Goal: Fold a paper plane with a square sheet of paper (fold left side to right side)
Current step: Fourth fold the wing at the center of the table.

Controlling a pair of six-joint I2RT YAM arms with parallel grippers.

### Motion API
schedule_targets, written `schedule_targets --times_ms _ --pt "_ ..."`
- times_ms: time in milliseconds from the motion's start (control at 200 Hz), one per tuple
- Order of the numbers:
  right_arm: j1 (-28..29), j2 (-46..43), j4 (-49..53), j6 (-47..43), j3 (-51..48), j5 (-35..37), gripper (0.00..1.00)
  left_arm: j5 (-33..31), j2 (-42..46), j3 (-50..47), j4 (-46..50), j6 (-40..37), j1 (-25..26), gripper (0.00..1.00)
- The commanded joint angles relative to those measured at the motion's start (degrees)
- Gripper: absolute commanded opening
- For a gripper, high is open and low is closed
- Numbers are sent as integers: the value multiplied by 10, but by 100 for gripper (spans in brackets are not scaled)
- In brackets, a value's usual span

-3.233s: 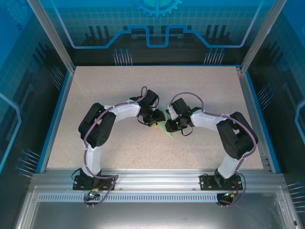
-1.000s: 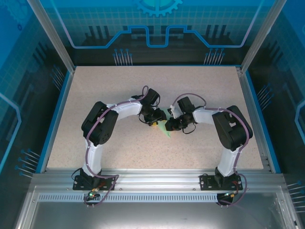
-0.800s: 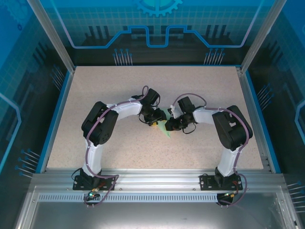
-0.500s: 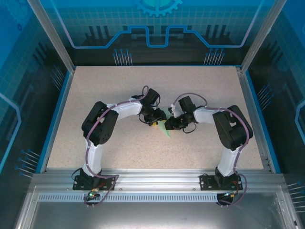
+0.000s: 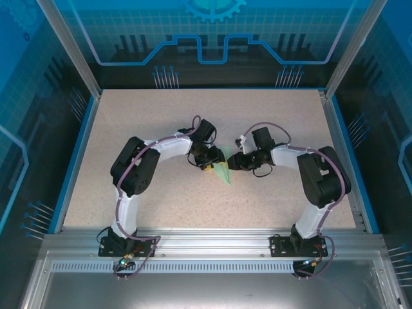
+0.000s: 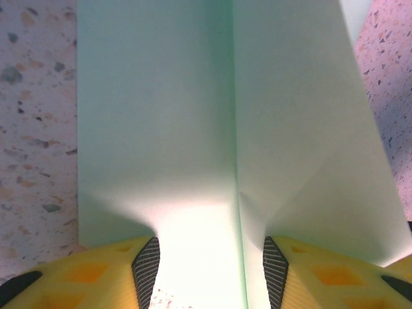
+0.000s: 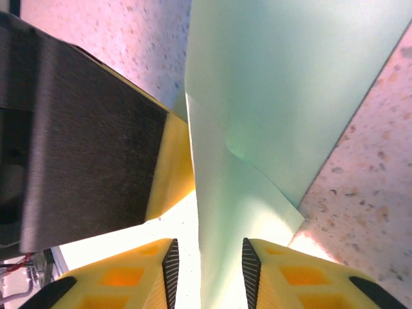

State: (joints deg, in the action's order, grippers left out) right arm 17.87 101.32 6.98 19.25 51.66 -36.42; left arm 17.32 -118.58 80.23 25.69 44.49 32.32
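Top view: the table [image 5: 193,116] is speckled beige with a blue rim [image 5: 75,161] and glass walls around it. Broad bare surface lies on every side of the arms. At its middle the left pincer [image 5: 212,163] and right pincer [image 5: 232,162] nearly meet over the sheet of paper [image 5: 223,174]. The sheet is folded to a pale green point aimed at the near edge, and its middle is partly hidden beneath them.

Left wrist view: the paper [image 6: 161,109] lies flat on the table with a centre crease, cut off at the frame's top. The left pincer [image 6: 209,277] stands half wide, its pads [image 6: 147,267] apart on the paper, gripping nothing.

Right wrist view: a raised fold of paper [image 7: 225,212] stands between the pads [image 7: 170,267] of the right pincer [image 7: 209,270]. The pads are narrowly parted, with a lit gap beside one of them, so the fold is not pinched. A dark block [image 7: 84,129] edged in yellow blurs the frame's left.
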Motion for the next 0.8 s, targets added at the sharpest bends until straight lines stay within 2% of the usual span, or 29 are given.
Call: schedule_targets --times_ms 0,135,535,790 --pt "-27 -28 -16 10 -9 -37 35 -22 -33 0 36 -9 1 52" --pt "-48 -28 -23 33 0 -52 35 -22 -33 -1 36 -8 0 52" --pt "-42 42 -39 87 52 -69 32 -21 -34 -1 34 -9 1 51" --pt "-39 54 -32 81 57 -68 32 -19 -38 4 36 -9 2 50"
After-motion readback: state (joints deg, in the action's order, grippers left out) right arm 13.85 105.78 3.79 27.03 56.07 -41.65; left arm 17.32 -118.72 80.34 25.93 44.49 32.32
